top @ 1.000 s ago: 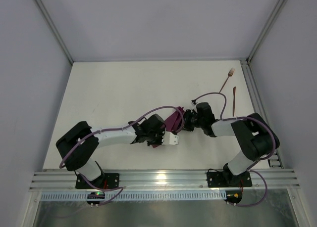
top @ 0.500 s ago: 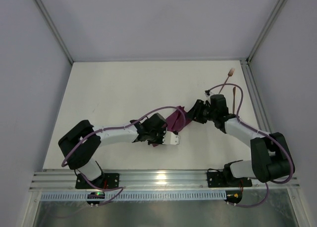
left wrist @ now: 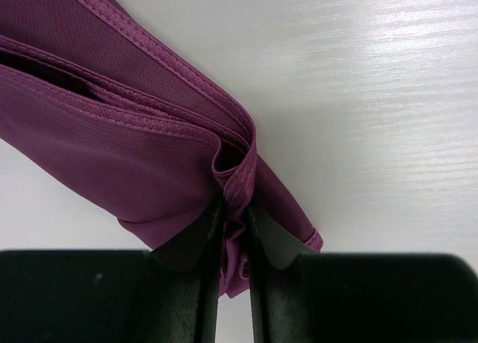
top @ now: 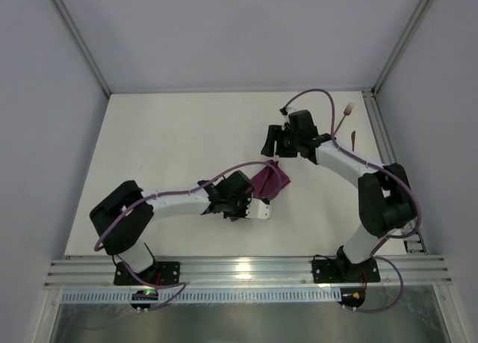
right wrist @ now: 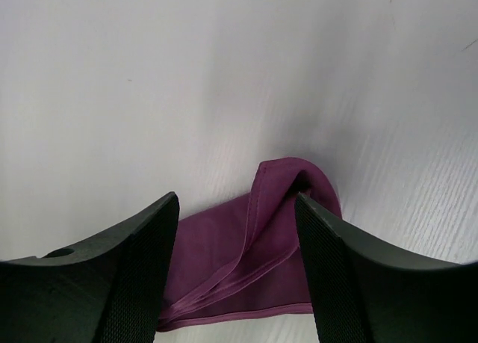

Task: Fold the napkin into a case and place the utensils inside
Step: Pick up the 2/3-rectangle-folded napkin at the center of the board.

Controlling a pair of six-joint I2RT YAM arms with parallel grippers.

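Note:
The plum-purple napkin [top: 269, 182] lies bunched and folded over itself at mid-table. My left gripper [top: 252, 199] is shut on its near folded edge; in the left wrist view the cloth [left wrist: 112, 134] is pinched between the two black fingers [left wrist: 198, 246] of that gripper [left wrist: 235, 220]. My right gripper [top: 268, 144] stands open, lifted off behind the napkin and holding nothing. Its wrist view shows the napkin [right wrist: 246, 272] below and between the spread jaws of the gripper [right wrist: 235, 201]. The fork [top: 346, 116] and part of the knife [top: 353, 140] lie at the far right. No finished case shows.
A metal rail [top: 377, 126] runs along the table's right edge just beyond the utensils. The right arm's forearm [top: 340, 158] and purple cable cross in front of the knife. The enclosure's walls stand at the back and at both sides.
My right gripper has opened, let go of the napkin's far end and swung up and away toward the back. The left gripper has kept its grip in place.

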